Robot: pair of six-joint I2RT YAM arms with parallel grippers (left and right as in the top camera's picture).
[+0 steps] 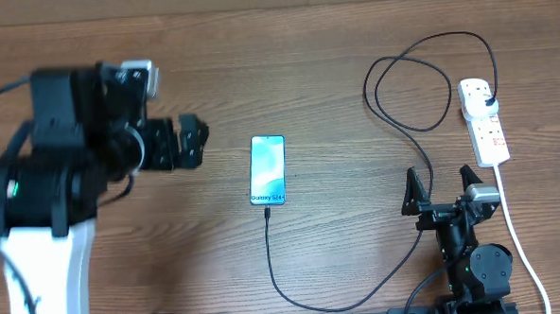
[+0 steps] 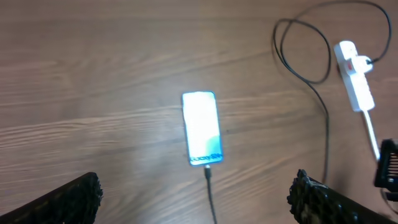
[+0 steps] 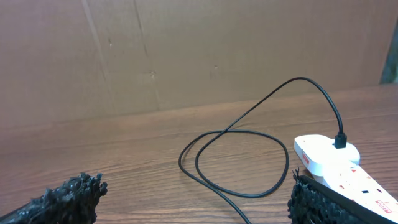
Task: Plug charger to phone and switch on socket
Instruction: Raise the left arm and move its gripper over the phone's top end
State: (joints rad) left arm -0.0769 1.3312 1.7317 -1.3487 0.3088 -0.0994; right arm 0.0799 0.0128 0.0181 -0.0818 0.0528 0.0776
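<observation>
The phone (image 1: 267, 170) lies flat mid-table with its blue-teal screen lit; it also shows in the left wrist view (image 2: 202, 128). The black charger cable (image 1: 305, 303) has its tip in the phone's near end, runs along the front edge, loops (image 1: 409, 85) and ends in a black plug on the white socket strip (image 1: 484, 120). My left gripper (image 1: 196, 142) is open and empty, left of the phone (image 2: 198, 193). My right gripper (image 1: 444, 190) is open and empty, just in front of the socket (image 3: 329, 158), with the cable loop (image 3: 236, 155) ahead.
The strip's thick white cord (image 1: 518, 241) runs from the strip toward the front right edge. A brown cardboard wall (image 3: 186, 50) stands behind the table. The wooden table (image 1: 333, 69) surrounds everything.
</observation>
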